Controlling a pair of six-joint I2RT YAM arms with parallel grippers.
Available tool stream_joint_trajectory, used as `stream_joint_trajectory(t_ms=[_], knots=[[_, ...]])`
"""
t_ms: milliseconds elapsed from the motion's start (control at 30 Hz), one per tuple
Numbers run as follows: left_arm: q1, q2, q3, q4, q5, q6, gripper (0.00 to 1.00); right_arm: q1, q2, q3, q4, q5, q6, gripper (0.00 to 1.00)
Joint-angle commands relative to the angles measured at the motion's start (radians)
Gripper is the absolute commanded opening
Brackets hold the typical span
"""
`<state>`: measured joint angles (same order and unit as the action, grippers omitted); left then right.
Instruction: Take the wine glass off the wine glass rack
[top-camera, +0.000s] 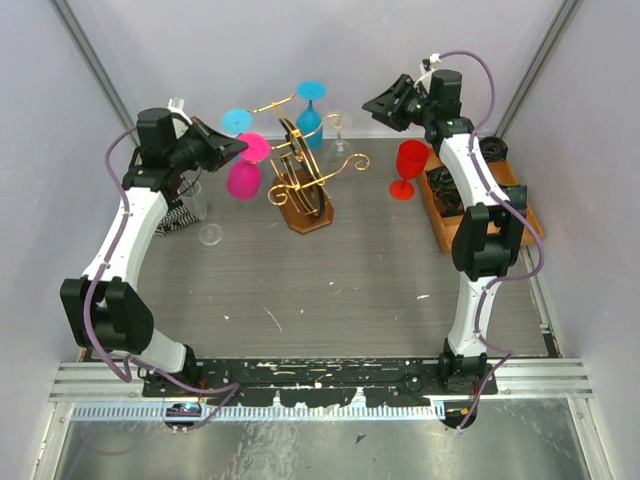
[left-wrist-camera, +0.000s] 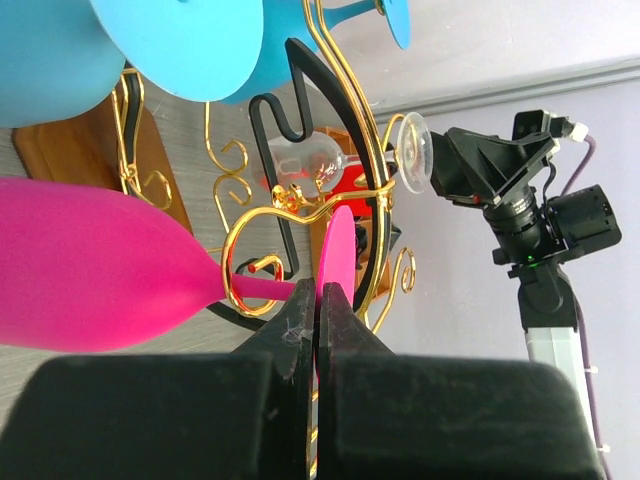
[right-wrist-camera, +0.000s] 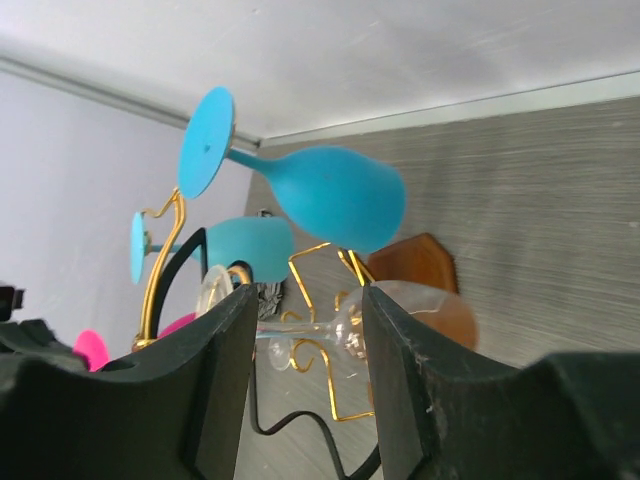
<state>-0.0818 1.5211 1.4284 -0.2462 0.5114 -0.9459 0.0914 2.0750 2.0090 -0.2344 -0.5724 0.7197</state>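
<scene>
The gold wire rack (top-camera: 297, 172) stands on its brown wooden base (top-camera: 310, 212) at the middle back. A pink wine glass (top-camera: 244, 178) hangs upside down from its left scroll arm. My left gripper (top-camera: 240, 148) is shut on the rim of that glass's foot; in the left wrist view the pink foot (left-wrist-camera: 340, 250) runs between the closed fingertips of the left gripper (left-wrist-camera: 320, 290), with the stem inside a gold loop. Two blue glasses (top-camera: 309, 122) and a clear glass (top-camera: 345, 160) also hang on the rack. My right gripper (top-camera: 377, 103) is open, apart from the rack, with the clear glass (right-wrist-camera: 420, 312) seen beyond its jaws.
A red wine glass (top-camera: 408, 168) stands on the table right of the rack, beside an orange tray (top-camera: 437, 212). A clear glass (top-camera: 208, 222) stands at the left near a striped object (top-camera: 176, 218). Walls close in at the back and both sides.
</scene>
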Motion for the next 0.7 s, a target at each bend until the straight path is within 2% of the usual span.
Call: stream_joint_trajectory(t_ms=[0,500,667], knots=[[0.027,-0.061,-0.022,0.059,0.035,-0.014,0.0,0.014,-0.03,-0.01,0.186,-0.12,0.104,0.51],[0.051,-0.096,-0.122,0.109,0.071,-0.051,0.0,0.078,0.003,0.0,0.148,-0.147,0.071,0.49],[0.05,-0.083,-0.162,0.219,0.071,-0.078,0.0,0.08,-0.002,-0.007,0.148,-0.154,0.066,0.49]])
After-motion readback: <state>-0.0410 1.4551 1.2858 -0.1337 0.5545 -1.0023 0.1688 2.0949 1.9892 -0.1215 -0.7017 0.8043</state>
